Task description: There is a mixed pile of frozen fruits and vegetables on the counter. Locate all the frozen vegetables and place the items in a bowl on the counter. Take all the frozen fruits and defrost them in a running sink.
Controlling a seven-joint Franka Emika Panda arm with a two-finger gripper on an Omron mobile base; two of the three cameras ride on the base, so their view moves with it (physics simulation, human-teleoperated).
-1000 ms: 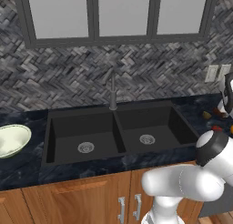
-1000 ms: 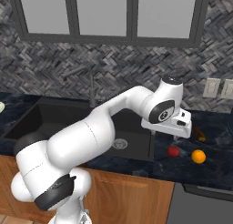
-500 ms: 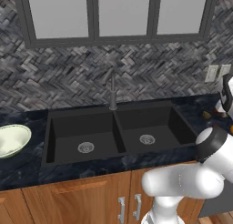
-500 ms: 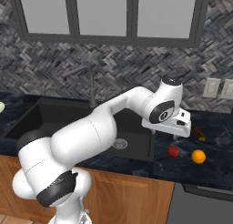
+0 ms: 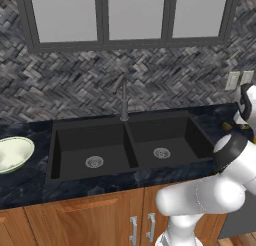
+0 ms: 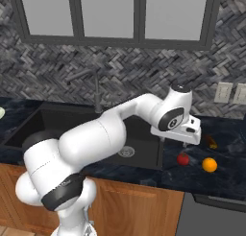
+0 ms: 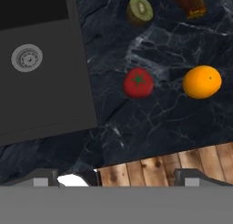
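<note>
A: What changed since a moment ago?

B: Very little. The arm has kept its reach out over the right end of the counter, and the gripper still hangs above the pile; in the left base view the elbow has crept a touch upward. The bowl and the sink sit where they did.

A: And the pincer?

B: Spread wide, nothing between the fingers. In the hand view only the two tips show at the bottom, far apart.

A: Walk me across, left to right.

B: The bowl, pale green and shallow, sits on the counter at the far left, well apart from everything else. Then the black double sink with its faucet behind the divider. Right of the sink lies the pile. In the hand view: a kiwi half, olive with a pale centre, at the top; a tomato, red with a green star-shaped stem, nearest the sink's edge; a brown oblong item cut off by the top edge; an orange, smooth and bright, beside the tomato and apart from it

A: Do any touch?

B: No, all four lie separate on the stone
</note>
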